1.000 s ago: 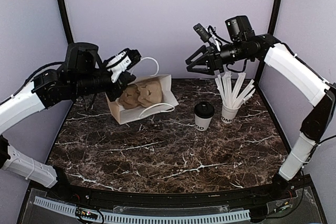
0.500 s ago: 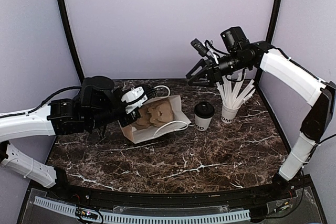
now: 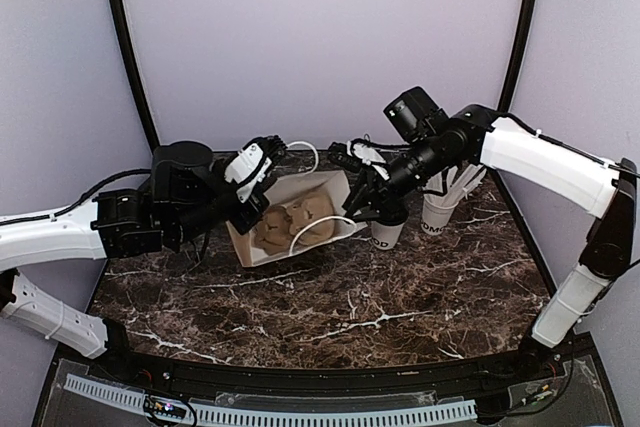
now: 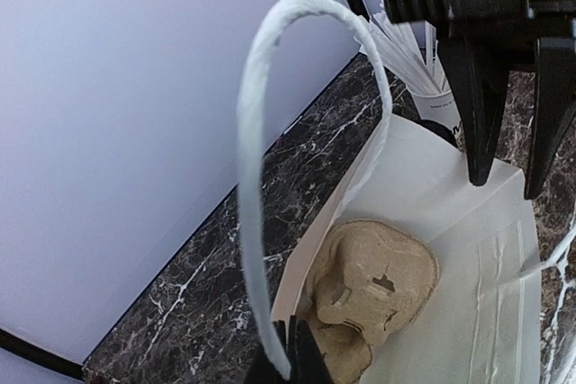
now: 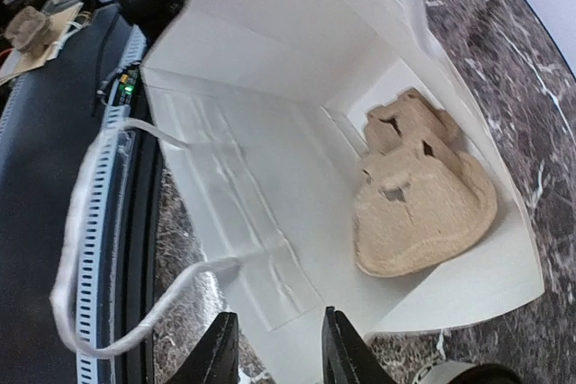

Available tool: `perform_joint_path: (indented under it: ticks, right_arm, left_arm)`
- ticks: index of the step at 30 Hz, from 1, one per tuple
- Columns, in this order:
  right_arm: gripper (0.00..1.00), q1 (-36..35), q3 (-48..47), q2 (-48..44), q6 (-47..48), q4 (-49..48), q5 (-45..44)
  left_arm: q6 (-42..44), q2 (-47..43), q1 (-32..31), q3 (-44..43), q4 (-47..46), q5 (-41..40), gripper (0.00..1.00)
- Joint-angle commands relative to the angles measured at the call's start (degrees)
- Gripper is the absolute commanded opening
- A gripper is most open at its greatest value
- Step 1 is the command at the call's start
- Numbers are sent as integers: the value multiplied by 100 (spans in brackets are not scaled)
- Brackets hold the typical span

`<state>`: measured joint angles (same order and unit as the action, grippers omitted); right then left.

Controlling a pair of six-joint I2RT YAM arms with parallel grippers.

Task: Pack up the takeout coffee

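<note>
Since a second ago the right tool [image 5: 277, 352] is dropping onto the paper bag [image 3: 300, 222] – jaws narrowing, not yet closed, straddling its rim – while the left tool [image 4: 290, 361] is pinching the handle [image 4: 250, 132]. The takeout coffee [image 3: 386, 235] is waiting on the tabletop [image 3: 320, 317] just beside the bag, unpacked.

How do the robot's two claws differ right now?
The left gripper is shut, pinching the bag handle; the right gripper has its jaws apart and holds nothing. The left gripper is at the left of the paper bag, the right gripper at its right, beside the takeout coffee. Both are close to the bag.
</note>
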<state>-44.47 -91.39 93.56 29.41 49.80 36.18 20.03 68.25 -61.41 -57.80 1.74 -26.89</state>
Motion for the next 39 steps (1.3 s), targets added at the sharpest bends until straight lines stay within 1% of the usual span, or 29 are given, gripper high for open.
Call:
perform_joint_path:
  ticks: [1, 3, 7, 10, 17, 20, 24, 27, 34, 37, 39]
  right_arm:
    - [33, -159, 179, -82, -560, -686, -1236]
    - [32, -245, 200, -51, -572, -734, -1750]
    - [32, -283, 471, -20, -779, -1033, -2509]
    - [37, -282, 604, 16, -972, -1196, -2707]
    - [54, -274, 697, 268, -1785, -1846, -2975]
    - [61, -275, 628, 481, -2055, -2060, -2809]
    - [64, -280, 337, 833, -2288, -2061, -2663]
    - [65, -273, 341, 834, -2388, -2267, -2537]
    - [67, -273, 372, 848, -2440, -2616, -2390]
    - [67, -273, 416, 884, -2511, -2771, -2245]
    - [67, -273, 328, 932, -2523, -2729, -2136]
  left_arm:
    - [-1382, -2, -34, 78, -527, 136, 0]
    - [-2025, 56, -72, 87, -621, 137, 0]
    - [-2746, 137, -248, 211, -981, -84, 0]
    - [-2794, 238, -382, 256, -1209, -255, 0]
    - [-2753, 574, -429, 144, -1249, -313, 0]
    - [-2879, 655, -432, 68, -1215, -396, 0]
    - [-3049, 709, -425, -56, -1155, -565, 0]
    - [-3143, 681, -425, -68, -1162, -719, 0]
    - [-3216, 593, -418, -49, -1108, -802, 0]
    - [-3023, 455, -361, -75, -1053, -631, 4]
    - [-2887, 331, -287, -97, -947, -512, 3]
